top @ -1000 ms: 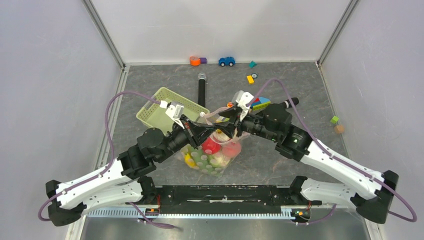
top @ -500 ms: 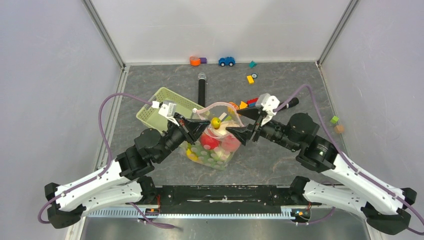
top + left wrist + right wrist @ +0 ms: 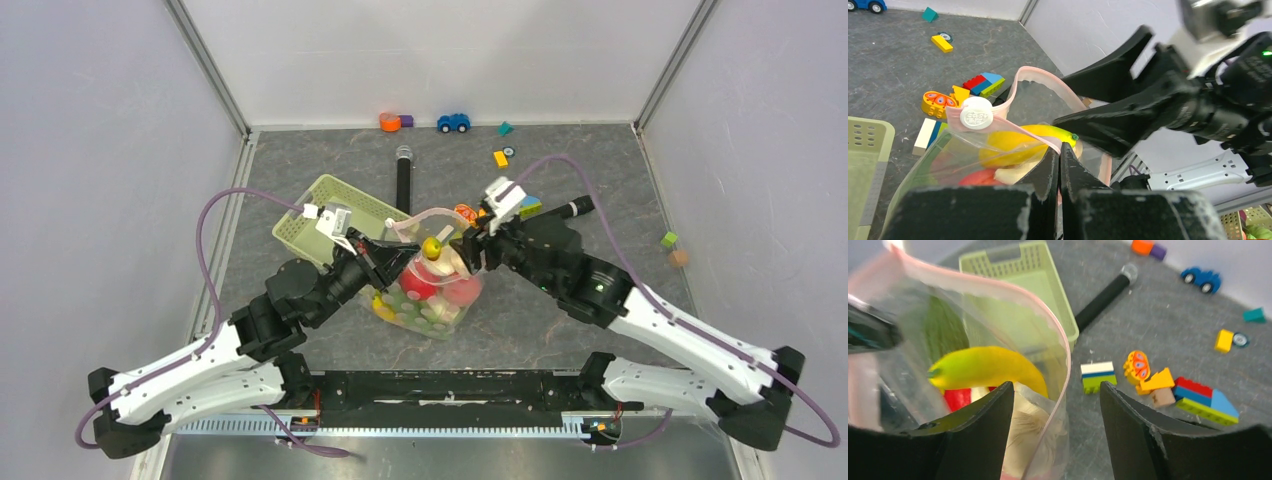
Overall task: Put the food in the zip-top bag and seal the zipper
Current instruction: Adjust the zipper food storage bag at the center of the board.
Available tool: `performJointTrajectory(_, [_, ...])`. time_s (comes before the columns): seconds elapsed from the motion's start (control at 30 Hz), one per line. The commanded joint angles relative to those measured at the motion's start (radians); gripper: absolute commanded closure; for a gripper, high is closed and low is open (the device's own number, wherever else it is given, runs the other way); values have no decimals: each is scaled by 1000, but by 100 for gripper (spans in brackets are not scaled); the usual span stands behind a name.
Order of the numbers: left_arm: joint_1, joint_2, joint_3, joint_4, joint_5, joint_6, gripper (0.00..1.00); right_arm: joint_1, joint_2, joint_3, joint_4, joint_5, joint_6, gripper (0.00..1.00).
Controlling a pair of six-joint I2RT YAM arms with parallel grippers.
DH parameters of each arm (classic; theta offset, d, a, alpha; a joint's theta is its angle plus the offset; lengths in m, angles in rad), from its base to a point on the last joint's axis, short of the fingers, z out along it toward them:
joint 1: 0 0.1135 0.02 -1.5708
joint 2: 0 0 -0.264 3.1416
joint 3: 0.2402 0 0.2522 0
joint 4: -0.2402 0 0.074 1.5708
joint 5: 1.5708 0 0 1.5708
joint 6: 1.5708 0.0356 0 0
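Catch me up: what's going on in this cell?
The left gripper is pinched shut on the pink zipper strip, holding the zip-top bag up. The right gripper is open, with its jaws straddling the opposite rim but not closed on it. A banana and a red tomato are among the food inside. The bag's mouth gapes and the zipper is not yet sealed.

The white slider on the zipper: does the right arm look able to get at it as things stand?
Probably yes. The slider sits uncovered on the zipper, away from where the left fingers pinch it. The right fingers stand open at the mouth of the bag, with nothing seen between them and it.
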Motion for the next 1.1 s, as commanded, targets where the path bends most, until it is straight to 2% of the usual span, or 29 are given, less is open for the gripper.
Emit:
performJointTrajectory(0.0, [1, -38, -7, 86, 27, 43, 98, 0, 65, 39, -23, -18, -22, 39])
performJointTrajectory(0.07, [0, -51, -16, 86, 12, 45, 97, -1, 72, 46, -24, -26, -28, 63])
performJointTrajectory(0.1, [1, -55, -21, 85, 3, 46, 95, -1, 70, 50, -20, -31, -32, 71])
performJointTrajectory(0.2, [2, -64, -18, 65, -17, 66, 76, -1, 48, 63, -9, -30, -50, 99])
performJointTrajectory(0.27, [1, -69, -3, 28, -21, 99, 53, -4, 36, 80, -18, -30, -55, 100])
performJointTrajectory(0.33, [2, -82, 16, -37, -26, 147, 36, -7, 35, 103, -47, -36, -58, 100])
performJointTrajectory(0.37, [1, -90, 23, -79, -23, 179, 24, -8, 38, 119, -66, -40, -58, 100])
performJointTrajectory(0.4, [2, -103, 31, -116, -25, 204, 6, -10, 40, 131, -83, -39, -59, 100])
performJointTrajectory(0.43, [2, -117, 37, -153, -43, 219, 1, -12, 43, 146, -106, -37, -58, 100])
performJointTrajectory(0.57, [2, -201, 16, -243, -169, 242, 0, -38, 74, 220, -206, -39, -68, 100])
performJointTrajectory(0.63, [1, -255, -13, -259, -184, 259, 0, -57, 87, 243, -231, -49, -80, 100])
performJointTrajectory(0.73, [1, -340, -74, -252, -122, 299, 0, -95, 113, 286, -275, -79, -95, 100])
performJointTrajectory(0.87, [2, -396, -156, -224, 99, 368, 0, -143, 148, 339, -323, -136, -110, 100])
performJointTrajectory(1.0, [1, -344, -229, -178, 223, 489, 0, -164, 155, 375, -356, -204, -126, 100])
performJointTrajectory(1.07, [2, -288, -257, -126, 204, 560, 0, -173, 152, 380, -370, -251, -160, 100])
